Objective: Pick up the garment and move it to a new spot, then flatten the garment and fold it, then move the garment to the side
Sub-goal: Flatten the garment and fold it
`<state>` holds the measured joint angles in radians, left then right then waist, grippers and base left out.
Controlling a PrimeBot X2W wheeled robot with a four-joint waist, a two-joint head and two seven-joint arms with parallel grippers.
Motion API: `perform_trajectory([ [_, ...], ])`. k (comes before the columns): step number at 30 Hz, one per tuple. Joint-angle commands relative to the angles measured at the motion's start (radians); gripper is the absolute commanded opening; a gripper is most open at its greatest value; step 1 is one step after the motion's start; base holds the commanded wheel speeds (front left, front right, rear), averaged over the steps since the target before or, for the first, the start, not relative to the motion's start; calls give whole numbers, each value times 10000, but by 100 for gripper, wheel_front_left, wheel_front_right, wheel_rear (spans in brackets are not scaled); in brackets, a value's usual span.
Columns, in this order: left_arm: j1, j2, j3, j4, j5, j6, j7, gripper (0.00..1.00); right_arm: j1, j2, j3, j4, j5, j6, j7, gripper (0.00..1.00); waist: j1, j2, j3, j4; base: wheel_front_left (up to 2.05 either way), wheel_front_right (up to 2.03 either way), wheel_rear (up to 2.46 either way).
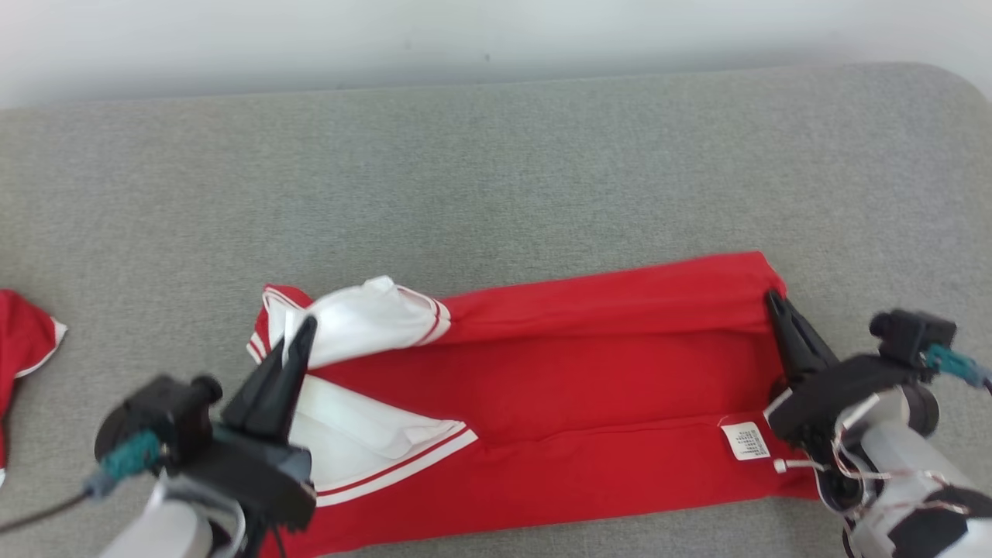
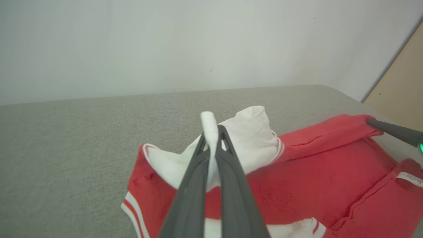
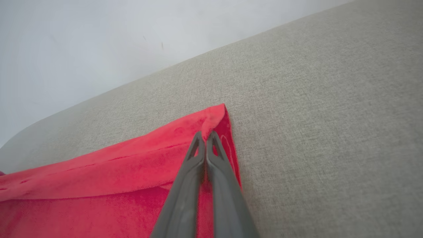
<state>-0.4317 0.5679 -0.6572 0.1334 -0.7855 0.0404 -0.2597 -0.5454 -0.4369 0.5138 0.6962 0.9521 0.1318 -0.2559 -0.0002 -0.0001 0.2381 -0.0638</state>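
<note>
In the head view you had the red garment [image 1: 589, 387] stretched in a long band across the near part of the grey cushion [image 1: 496, 170]. Wide bare cushion lay beyond it up to the pale wall [image 1: 496, 31], and a second red piece [image 1: 23, 341] sat well apart at the left edge. Your left gripper [image 1: 304, 324] stood at the lower left, angled up and right, and your right gripper [image 1: 771, 298] at the lower right, its tips at the garment's far right corner. In the left wrist view the fingers were clamped on a white fold, which stood out past the tips. In the right wrist view the fingers were pressed together, pinching the red corner, with bare cushion to its right.
</note>
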Motion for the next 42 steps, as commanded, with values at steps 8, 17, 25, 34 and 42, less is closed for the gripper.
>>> perform_trajectory([
  [8, 1854, -686, 690, -264, 633, 19, -62, 0, 1326, -302, -539, -660, 133, -24, -68, 0, 2, 1, -330, 281, 0, 0, 0],
  [17, 2295, -1534, 1201, 786, 1418, -376, -50, 84, 1791, -110, -825, -667, -419, -24, 283, 67, 2, 1, -539, 370, 0, 0, 0],
  [25, 2590, -2220, 2563, 838, 2681, -498, -51, 100, 2082, -23, -1207, -826, -755, -24, 367, 100, 2, 1, -817, 387, 0, 0, 0],
  [34, 3593, -3489, 4901, -552, 4881, -100, -43, 100, 2236, 127, -1589, -727, -1237, -24, 613, 100, 2, 1, -972, 464, 0, 0, 0],
  [42, 4457, -4502, 6212, -1040, 6414, -214, -44, 100, 2027, 604, -1877, 278, -1884, -24, 906, 100, 2, 1, -1058, 661, 0, 0, 0],
])
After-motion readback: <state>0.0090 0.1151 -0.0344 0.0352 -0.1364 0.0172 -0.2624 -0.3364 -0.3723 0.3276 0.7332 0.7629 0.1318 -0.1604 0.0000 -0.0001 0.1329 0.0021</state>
